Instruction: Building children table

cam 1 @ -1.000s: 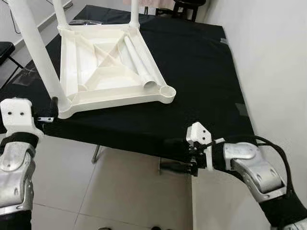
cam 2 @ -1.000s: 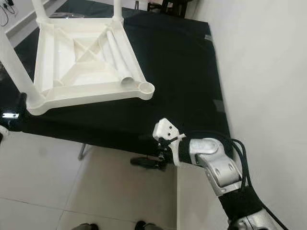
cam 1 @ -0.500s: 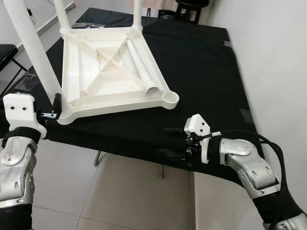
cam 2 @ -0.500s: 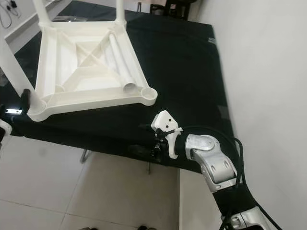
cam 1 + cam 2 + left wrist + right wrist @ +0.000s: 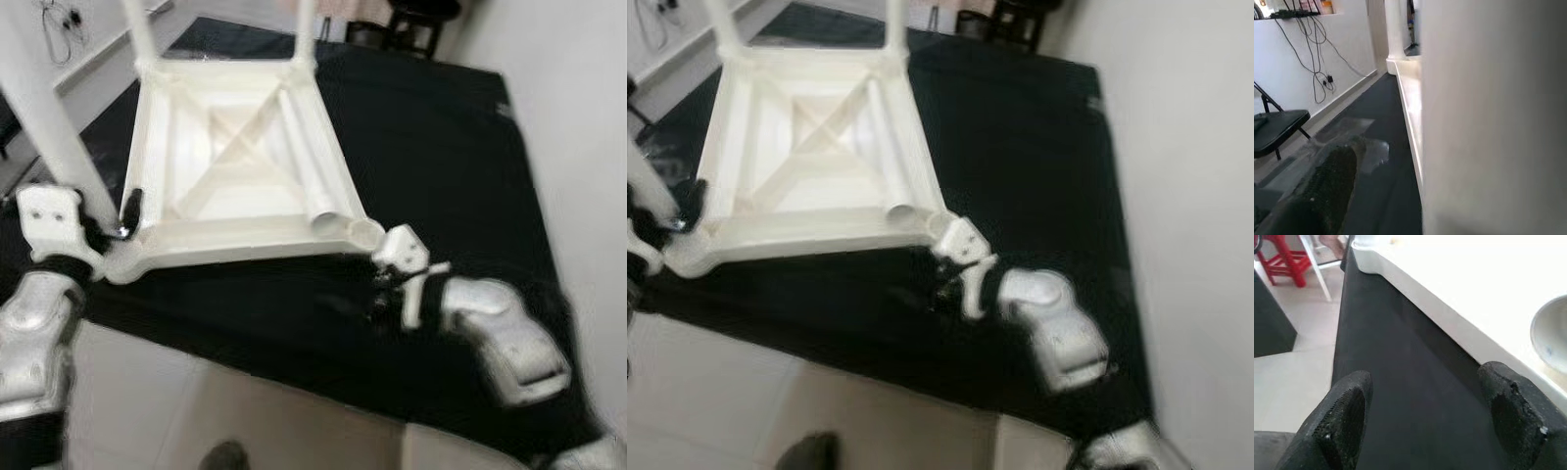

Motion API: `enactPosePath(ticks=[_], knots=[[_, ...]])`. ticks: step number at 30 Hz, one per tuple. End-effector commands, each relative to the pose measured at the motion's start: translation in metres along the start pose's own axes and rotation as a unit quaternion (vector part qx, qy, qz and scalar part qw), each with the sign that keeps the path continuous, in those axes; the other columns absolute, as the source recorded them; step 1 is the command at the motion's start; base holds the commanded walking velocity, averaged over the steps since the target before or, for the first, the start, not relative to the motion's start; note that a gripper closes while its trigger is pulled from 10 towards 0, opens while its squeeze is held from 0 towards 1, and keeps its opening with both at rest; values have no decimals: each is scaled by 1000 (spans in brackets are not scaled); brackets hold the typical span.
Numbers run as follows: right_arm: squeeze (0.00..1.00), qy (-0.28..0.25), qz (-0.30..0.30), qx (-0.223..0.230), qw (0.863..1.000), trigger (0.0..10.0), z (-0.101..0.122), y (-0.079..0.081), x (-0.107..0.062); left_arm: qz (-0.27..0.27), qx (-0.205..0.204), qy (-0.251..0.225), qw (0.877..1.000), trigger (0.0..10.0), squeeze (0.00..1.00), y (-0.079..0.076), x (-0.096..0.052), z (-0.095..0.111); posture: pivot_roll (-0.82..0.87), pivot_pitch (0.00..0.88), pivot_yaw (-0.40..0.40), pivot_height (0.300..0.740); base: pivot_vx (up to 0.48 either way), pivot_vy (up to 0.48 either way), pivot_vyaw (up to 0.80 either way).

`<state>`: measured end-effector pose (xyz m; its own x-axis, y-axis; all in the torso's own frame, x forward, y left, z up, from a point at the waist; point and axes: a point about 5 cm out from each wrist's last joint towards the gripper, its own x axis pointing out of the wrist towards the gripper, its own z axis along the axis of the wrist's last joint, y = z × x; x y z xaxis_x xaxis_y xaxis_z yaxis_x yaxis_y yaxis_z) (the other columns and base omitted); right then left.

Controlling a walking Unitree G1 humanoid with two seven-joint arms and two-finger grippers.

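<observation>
An upturned white tabletop (image 5: 235, 166) lies on the black table (image 5: 441, 147). The left gripper (image 5: 122, 217) is at its near-left leg (image 5: 54, 127), grip state unclear. The right gripper (image 5: 1425, 416), fingers apart, sits beside the near-right corner; a loose leg (image 5: 309, 171) lies inside.

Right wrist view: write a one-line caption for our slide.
Open right gripper hovers over black table cover beside the upturned white children's table.

no readable text, labels, brands or numbers on anything
</observation>
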<state>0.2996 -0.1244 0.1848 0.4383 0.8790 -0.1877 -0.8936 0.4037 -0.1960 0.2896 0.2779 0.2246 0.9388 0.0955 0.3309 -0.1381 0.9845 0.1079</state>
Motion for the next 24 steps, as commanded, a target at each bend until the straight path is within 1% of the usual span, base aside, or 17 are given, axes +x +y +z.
enactPosePath(ticks=[1, 2, 4, 10, 14, 16, 18, 22, 23, 24], knots=[[0, 9, 1, 5, 1000, 10000, -6, 2, -4, -21, -16, -1, 1000, 10000, 0, -6, -2, 1, 80, 223, -131, 740, 304, 0, 0], [0, 9, 1, 5, 1000, 10000, -6, 2, -4, -21, -16, -1, 1000, 10000, 0, -6, -2, 1, 80, 223, -131, 740, 304, 0, 0], [0, 6, 9, 7, 1000, 10000, -6, 5, -3, -38, -31, 2, 999, 10000, 0, -10, -5, 2, 82, 221, -133, 740, 135, 0, 0], [0, 0, 14, 14, 1000, 10000, -6, 10, 2, -43, -34, 16, 998, 10000, 0, -11, -10, -1, 87, 219, -132, 740, 0, 0, 0], [0, -13, 5, 30, 999, 10000, -4, 11, 8, -33, -33, 29, 998, 10000, 0, -4, -16, -4, 90, 218, -131, 740, 0, 0, 0], [0, -14, 0, 29, 999, 10000, -4, 10, 9, -31, -33, 31, 998, 10000, 0, -2, -18, -4, 93, 218, -131, 740, 0, 0, 0], [0, -16, -1, 29, 999, 10000, -2, 9, 10, -29, -34, 35, 998, 10000, 0, 1, -22, -3, 98, 217, -133, 740, 0, 0, -800], [0, -36, 32, 18, 999, 10000, 7, 10, 6, -31, -34, 39, 998, 10000, 0, 0, -26, -3, 99, 214, -134, 740, 0, 0, -800], [0, -36, 32, 18, 999, 10000, 7, 10, 6, -31, -34, 39, 998, 10000, 0, 0, -26, -3, 99, 214, -134, 740, 0, 0, -800], [0, -39, 47, 1, 998, 10000, 12, 11, 6, -33, -34, 40, 998, 10000, 0, -1, -26, -3, 99, 212, -131, 740, 0, 0, 0]])
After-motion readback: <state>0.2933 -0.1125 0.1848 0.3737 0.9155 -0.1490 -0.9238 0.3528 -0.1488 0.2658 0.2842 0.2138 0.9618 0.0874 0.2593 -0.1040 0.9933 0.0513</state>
